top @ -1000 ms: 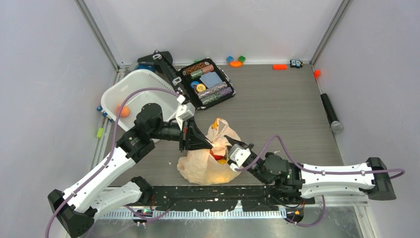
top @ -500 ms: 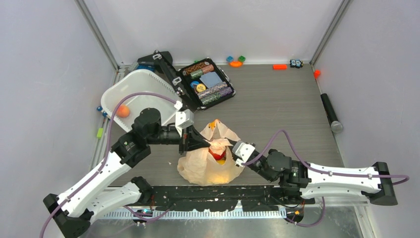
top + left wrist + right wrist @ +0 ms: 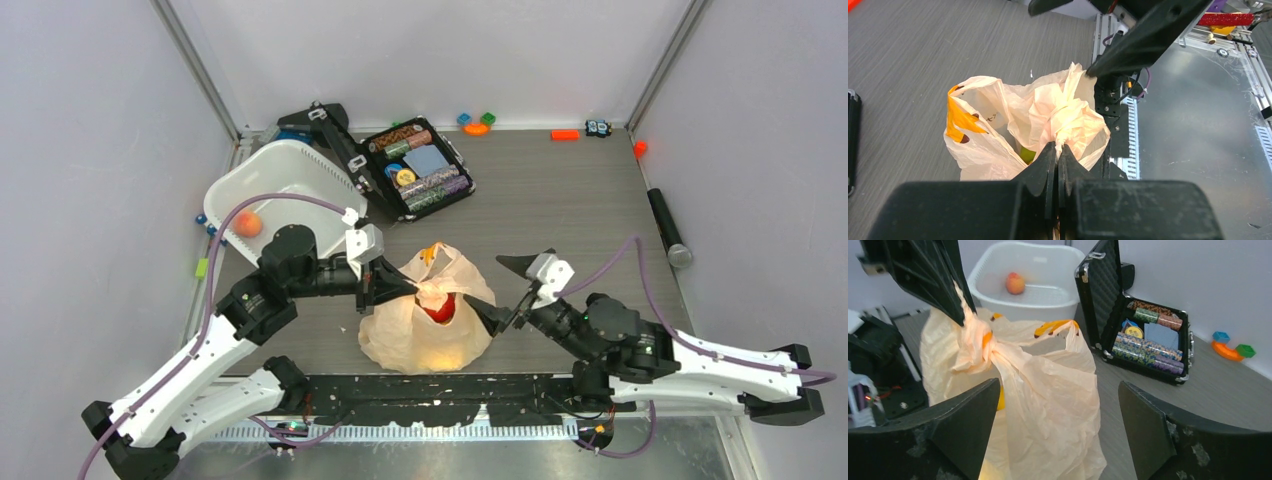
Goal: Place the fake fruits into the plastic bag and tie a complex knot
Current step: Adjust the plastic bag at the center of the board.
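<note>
The thin, crinkly, pale peach plastic bag (image 3: 425,338) sits on the grey table (image 3: 580,220), its neck twisted into a tight bunch. The left gripper (image 3: 418,290) reaches in from the bag's left and is clamped hard on that bunch. The right gripper (image 3: 503,290) is just right of the bag, fingers spread wide and holding nothing. A glossy red fruit (image 3: 438,312) and a green fruit (image 3: 1026,154) show inside the bag. A small orange fruit (image 3: 247,224) lies in the white plastic tub (image 3: 285,165), well behind and left of the bag.
</note>
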You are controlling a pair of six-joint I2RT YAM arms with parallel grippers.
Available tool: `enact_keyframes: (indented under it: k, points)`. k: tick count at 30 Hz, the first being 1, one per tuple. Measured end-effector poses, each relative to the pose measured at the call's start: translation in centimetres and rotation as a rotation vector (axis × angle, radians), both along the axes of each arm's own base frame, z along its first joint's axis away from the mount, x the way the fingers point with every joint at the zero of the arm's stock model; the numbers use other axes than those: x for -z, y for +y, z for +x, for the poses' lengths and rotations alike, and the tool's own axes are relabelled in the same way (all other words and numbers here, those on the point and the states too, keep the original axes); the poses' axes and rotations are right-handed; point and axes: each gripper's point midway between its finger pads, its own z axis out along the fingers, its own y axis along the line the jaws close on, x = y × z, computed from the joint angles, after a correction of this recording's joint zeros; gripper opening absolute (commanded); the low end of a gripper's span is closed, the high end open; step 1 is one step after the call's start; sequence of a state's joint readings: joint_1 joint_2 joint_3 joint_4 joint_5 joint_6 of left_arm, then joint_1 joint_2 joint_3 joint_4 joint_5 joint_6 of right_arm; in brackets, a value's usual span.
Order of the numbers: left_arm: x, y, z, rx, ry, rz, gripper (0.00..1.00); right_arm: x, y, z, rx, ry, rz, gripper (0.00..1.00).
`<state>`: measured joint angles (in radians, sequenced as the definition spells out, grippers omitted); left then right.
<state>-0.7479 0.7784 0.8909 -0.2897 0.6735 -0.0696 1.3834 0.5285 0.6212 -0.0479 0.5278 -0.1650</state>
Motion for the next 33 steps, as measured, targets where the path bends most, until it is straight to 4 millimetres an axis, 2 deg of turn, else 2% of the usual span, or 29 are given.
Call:
enact_keyframes:
  k: [3,8,12,14,17,24,29,33]
  points:
    - [0.3,0.0,0.0,-0.006,0.001,0.004,0.0,-1.9,-0.9,-0.6,-0.006,0.082,0.107,0.96]
    - [0.4,-0.1,0.4,-0.037,-0.029,0.015,0.0,-5.9,-2.7,-1.6,-0.017,0.289,0.443,0.99]
    - [0.6,-0.3,0.7,-0.059,-0.086,0.035,0.0,-7.3,-3.1,-2.0,-0.03,0.481,0.672,0.9]
    - [0.5,-0.5,0.7,-0.068,-0.124,0.052,0.0,-7.3,-2.4,-2.2,-0.04,0.575,0.738,0.89]
    - [0.1,-0.8,0.8,-0.084,-0.195,0.072,0.0,-6.7,-0.4,-2.5,-0.054,0.702,0.783,0.71]
    - [0.1,-0.6,1.1,-0.123,-0.306,0.111,0.0,-6.0,4.8,-3.9,-0.146,0.926,0.836,0.68]
    - [-0.3,-0.3,0.8,-0.135,-0.356,0.113,0.0,-5.1,6.9,-4.3,-0.16,1.039,0.873,0.68]
    - [-0.2,-0.3,0.6,-0.131,-0.379,0.12,0.0,-4.1,7.5,-4.3,-0.14,1.096,0.889,0.65]
